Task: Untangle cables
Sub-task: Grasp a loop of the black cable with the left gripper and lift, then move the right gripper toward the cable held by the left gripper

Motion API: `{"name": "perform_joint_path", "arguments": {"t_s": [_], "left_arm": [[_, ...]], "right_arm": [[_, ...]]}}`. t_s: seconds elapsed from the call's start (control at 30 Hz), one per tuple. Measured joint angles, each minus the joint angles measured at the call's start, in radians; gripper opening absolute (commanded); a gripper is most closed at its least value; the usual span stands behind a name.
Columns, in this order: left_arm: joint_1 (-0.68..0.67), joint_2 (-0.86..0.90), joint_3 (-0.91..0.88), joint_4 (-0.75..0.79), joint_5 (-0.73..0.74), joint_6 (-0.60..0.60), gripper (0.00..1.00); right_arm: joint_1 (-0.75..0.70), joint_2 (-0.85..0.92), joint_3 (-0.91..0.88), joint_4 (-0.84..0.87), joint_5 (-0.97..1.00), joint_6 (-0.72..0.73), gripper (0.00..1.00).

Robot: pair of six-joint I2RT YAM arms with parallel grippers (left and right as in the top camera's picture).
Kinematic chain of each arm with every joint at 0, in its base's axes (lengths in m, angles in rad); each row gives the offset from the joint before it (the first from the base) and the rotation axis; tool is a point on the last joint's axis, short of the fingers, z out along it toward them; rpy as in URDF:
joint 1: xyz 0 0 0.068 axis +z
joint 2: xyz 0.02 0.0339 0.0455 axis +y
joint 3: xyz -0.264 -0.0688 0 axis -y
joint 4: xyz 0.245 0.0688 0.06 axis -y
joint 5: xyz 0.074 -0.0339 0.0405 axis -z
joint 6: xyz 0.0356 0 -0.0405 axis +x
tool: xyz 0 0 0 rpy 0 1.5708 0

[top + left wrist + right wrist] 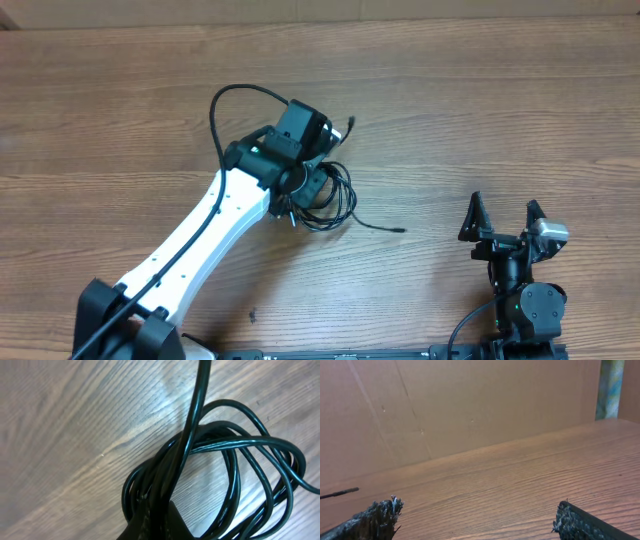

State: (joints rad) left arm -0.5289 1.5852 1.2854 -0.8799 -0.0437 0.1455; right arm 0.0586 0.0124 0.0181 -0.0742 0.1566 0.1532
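The left gripper [305, 185] is above the middle of the wooden table [480, 100], its fingers pressed together on the cables [340, 200], a bundle of thin black loops. In the left wrist view, the strands gather into the dark fingertips at the bottom edge. One loose end [398, 230] trails off to the right. Well apart, near the front right edge, the right gripper [503, 222] is spread wide and holds nothing.

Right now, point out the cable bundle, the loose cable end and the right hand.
cable bundle [155, 485], left wrist view, on the overlapping loops.
loose cable end [398, 230], overhead view, on the stray strand's tip.
right hand [503, 201], overhead view, midway between its open fingertips.
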Motion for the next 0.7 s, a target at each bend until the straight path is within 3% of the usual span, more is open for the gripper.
{"name": "perform_joint_path", "arguments": {"t_s": [0.27,0.7], "left_arm": [[0.000,-0.013,0.000,-0.015,-0.006,0.205,0.04],[0.000,-0.013,0.000,-0.025,-0.055,0.353,0.04]], "right_arm": [[0.000,0.000,0.000,0.000,0.000,0.000,1.00],[0.000,0.000,0.000,0.003,-0.072,0.000,1.00]]}}
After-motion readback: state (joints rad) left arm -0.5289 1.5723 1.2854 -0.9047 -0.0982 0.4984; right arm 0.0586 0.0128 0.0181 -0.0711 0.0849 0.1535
